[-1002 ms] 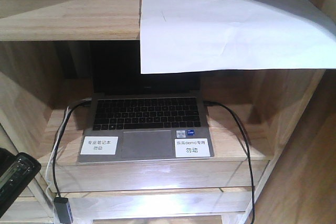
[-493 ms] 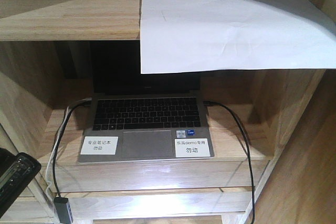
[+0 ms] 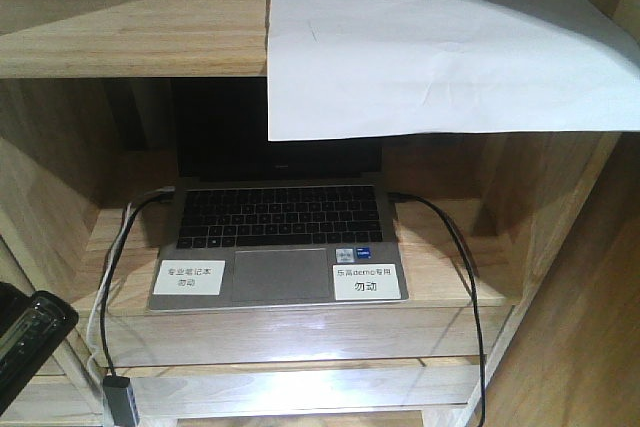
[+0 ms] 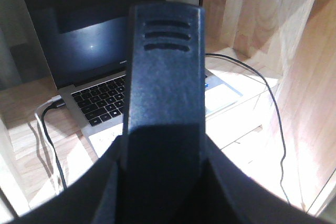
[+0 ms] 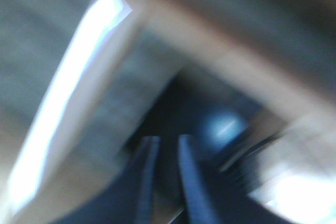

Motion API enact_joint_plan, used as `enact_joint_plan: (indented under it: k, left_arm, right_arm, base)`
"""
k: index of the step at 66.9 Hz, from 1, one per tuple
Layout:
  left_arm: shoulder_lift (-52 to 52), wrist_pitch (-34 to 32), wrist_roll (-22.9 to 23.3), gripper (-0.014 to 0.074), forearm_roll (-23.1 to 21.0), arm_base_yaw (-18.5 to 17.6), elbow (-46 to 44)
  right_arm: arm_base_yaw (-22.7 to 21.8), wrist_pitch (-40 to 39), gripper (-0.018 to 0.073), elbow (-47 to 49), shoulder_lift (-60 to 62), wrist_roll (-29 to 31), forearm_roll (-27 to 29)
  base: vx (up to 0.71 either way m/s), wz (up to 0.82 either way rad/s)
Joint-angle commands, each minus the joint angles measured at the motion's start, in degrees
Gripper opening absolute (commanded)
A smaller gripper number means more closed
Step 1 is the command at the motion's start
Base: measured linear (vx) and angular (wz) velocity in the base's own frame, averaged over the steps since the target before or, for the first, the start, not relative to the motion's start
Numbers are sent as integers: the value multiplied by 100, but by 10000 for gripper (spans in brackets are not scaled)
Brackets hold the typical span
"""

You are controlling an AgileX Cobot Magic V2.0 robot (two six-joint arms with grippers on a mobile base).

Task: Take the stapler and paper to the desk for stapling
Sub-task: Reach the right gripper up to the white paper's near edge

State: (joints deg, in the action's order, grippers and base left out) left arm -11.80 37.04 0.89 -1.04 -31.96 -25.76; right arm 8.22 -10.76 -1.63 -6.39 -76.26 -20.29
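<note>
One paper [image 3: 430, 57] draped over shelf [image 3: 130, 37] in front view, left claw [image 4: 163, 51] closed, right claw [image 5: 168, 166] blurred, perhaps nearly clenched

The paper [image 3: 440, 52] overhangs the front edge of the upper shelf [image 3: 130, 37], so its front strip hangs free with open air before and beneath it. Below, the open laptop [image 3: 275, 237] fills the middle of the lower shelf [image 3: 440, 267]. The right cable [image 3: 466, 277] and left cable [image 3: 108, 277] loop beside it. The side wall [image 3: 545, 197] stands near the sheet's right end
</note>
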Motion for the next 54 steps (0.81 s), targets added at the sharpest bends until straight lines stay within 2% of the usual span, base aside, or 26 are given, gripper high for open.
enact_joint_plan:
  k: [1, 14, 26, 33, 54]
  left_arm:
    - [-38, -699, 36, -7, -37, -15, -180]
    - [-38, -699, 36, -7, -37, -15, -180]
    - [-38, -699, 36, -7, -37, -15, -180]
    - [-38, -699, 36, -7, -37, -15, -180]
    - [-38, -699, 36, -7, -37, -15, -180]
  right_arm:
    - [197, -1434, 270, -1, -761, 10, -67]
    - [203, -3624, 448, 237, -2643, 98, -40]
    - [203, -5222, 484, 791, -4207, 118, -46]
    - [203, -5592, 484, 1180, -4769, 100, -109]
    - [203, -5595, 484, 1937, -5605, -92, -117]
  base:
    - [0, 0]
    - [0, 0]
    - [0, 0]
    - [0, 0]
    - [0, 0]
